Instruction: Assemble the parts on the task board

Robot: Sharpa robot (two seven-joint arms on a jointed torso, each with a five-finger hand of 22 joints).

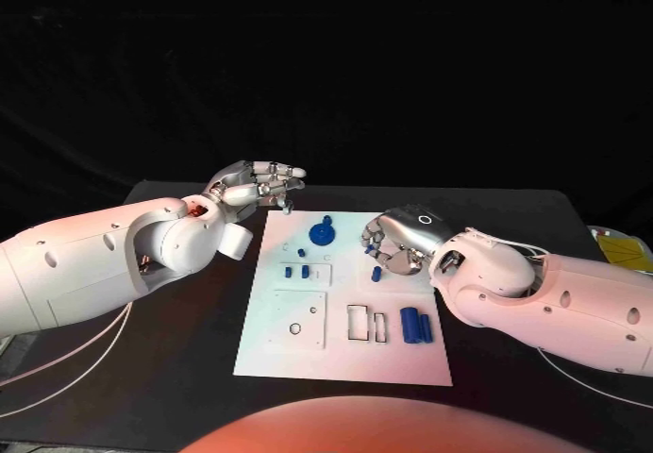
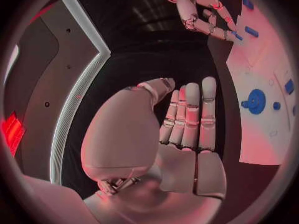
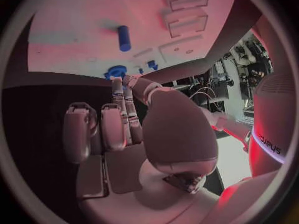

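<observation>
Black table, carrying the white board at its middle, between the two hands. Left hand raised just off the board's far left corner, fingers straight and side by side in the wrist view, nothing held. Right hand over the board's right edge, fingers curled inward, a small blue piece between their tips. On the board, a blue round part between the hands, nearer the left one. Two blue cylinders lying side by side, close beside the right forearm. One small upright blue part just beside the right hand's fingertips. Two small blue pieces further toward the left arm.
</observation>
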